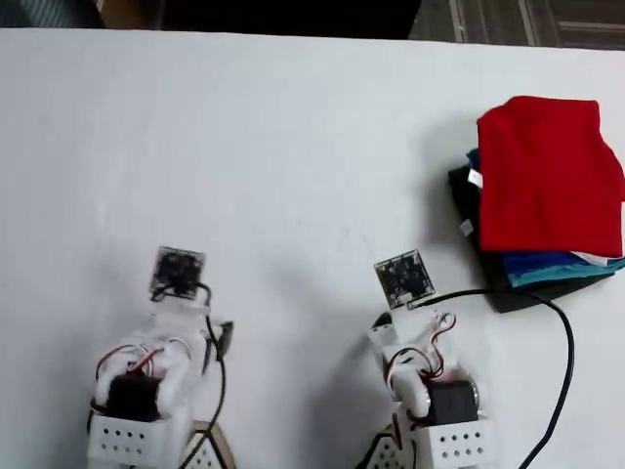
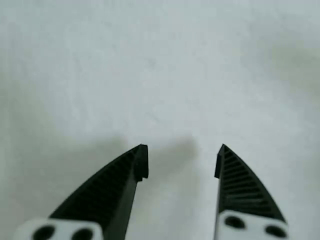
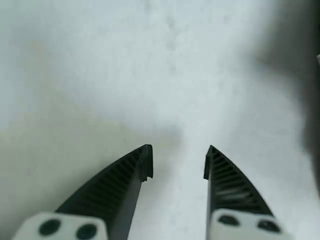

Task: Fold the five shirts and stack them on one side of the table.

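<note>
stack [image 1: 543,200]: cut by right edge | lower shirts [image 1: 542,266]: mostly under red shirt [image 1: 552,171]

No readable writing anywhere on that table. Two small white tags [image 1: 475,178] poked out at the left edge of the folded stack of shirts [image 1: 547,176], red on top with blue and black beneath, but any print on them was too small to make out. The square dark circuit boards [image 1: 403,278] on the arms' wrists gave nothing legible either.
</note>
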